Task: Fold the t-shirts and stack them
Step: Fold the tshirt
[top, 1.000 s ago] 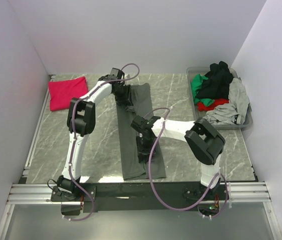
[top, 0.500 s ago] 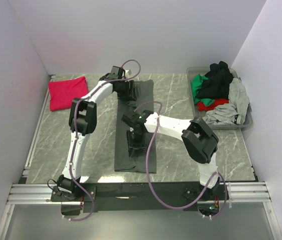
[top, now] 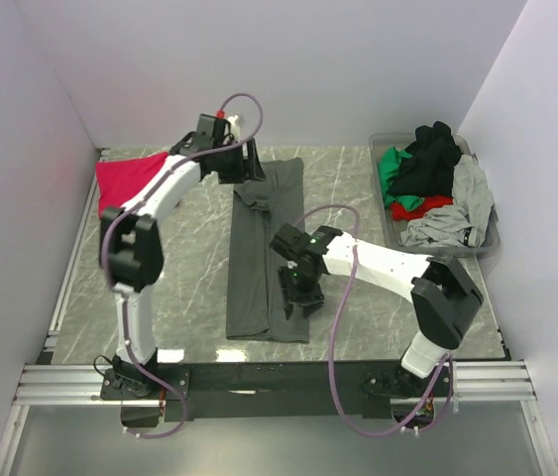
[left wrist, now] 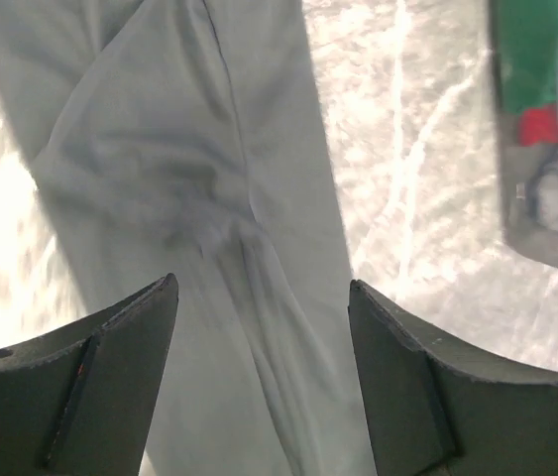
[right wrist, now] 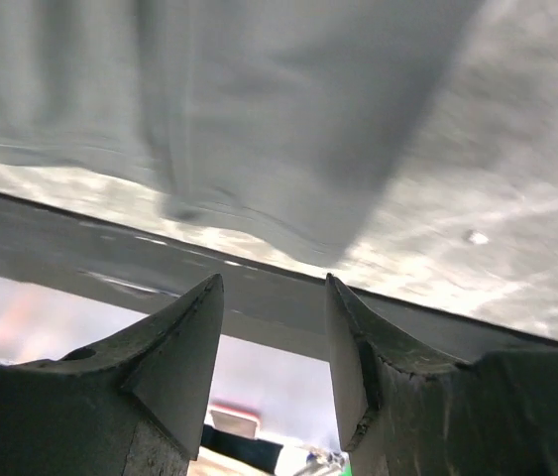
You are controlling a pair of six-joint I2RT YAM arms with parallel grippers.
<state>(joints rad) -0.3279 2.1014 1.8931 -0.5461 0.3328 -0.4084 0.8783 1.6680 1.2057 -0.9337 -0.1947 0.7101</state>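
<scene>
Charcoal t-shirt (top: 252, 268) lies as a long strip mid-frame on the worktop (top: 184, 263); left hand (top: 256, 167) at its upper end, right hand (top: 296, 300) by its lower right, both apart, empty.

The left gripper (left wrist: 261, 288) is hovering, fingers spread, above the wrinkled grey t-shirt (left wrist: 209, 178); right of it, seemingly a tub (left wrist: 546, 129) is sitting.

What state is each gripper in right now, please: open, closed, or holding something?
Left gripper: open, holding nothing, above the grey shirt.
Right gripper: open, holding nothing, near the same shirt's edge.
</scene>
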